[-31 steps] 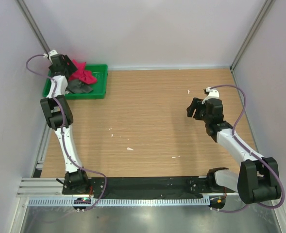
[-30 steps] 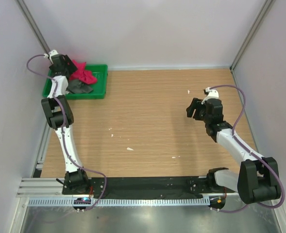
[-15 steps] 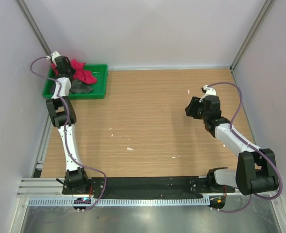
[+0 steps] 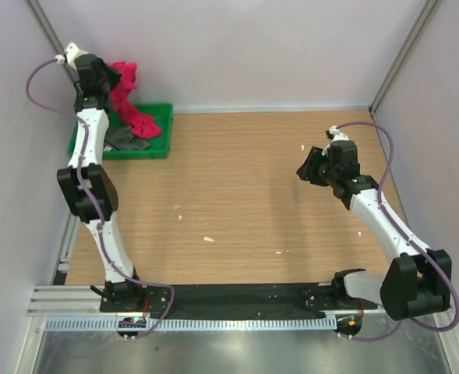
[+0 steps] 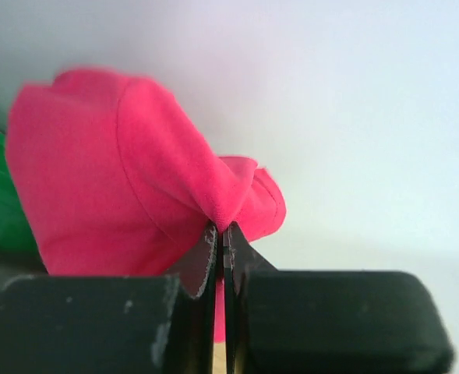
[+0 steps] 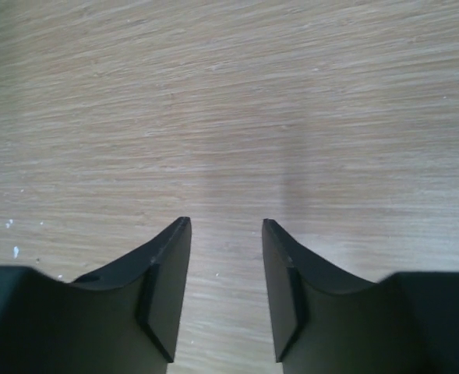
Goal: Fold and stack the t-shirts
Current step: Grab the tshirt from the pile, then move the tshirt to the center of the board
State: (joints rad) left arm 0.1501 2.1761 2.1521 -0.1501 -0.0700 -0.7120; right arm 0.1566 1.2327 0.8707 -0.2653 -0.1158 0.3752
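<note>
Gripping a fold of the crimson-red t-shirt (image 4: pixel 126 87), the left gripper (image 4: pixel 104 76) stands in the upper left of the top view, above the green plastic tray (image 4: pixel 164 134). In the left wrist view, the left gripper (image 5: pixel 221 231) has its jaws clenched flat on a thin pinch of the crimson-red t-shirt (image 5: pixel 120 179), with no gap visible between them. The cloth bunches above the pinch. In the top view it hangs from the jaws, with its lower end trailing down into the tray.

The dark grey t-shirt (image 4: pixel 128 139) lies crumpled on the tray floor, just beside the trailing red cloth. Whether the two touch cannot be told.

Handling, as a judgement: both garments are light, limp and non-fragile. They will sag, twist and drag on whatever lies beneath them. A single-point pinch leaves the shirt bundled. Spreading it flat probably calls for a second hold on a seam or hem, such as a shoulder or the bottom edge, well apart from the first.

The wooden tabletop (image 4: pixel 237 195) occupies the centre of the frame.

At the right, the right gripper (image 4: pixel 307 170) hovers over the tabletop (image 6: pixel 213 93), well apart from both shirts. In the right wrist view, the right gripper (image 6: pixel 226 226) has its jaws released, partly spread, with only bare wood between them.
</note>
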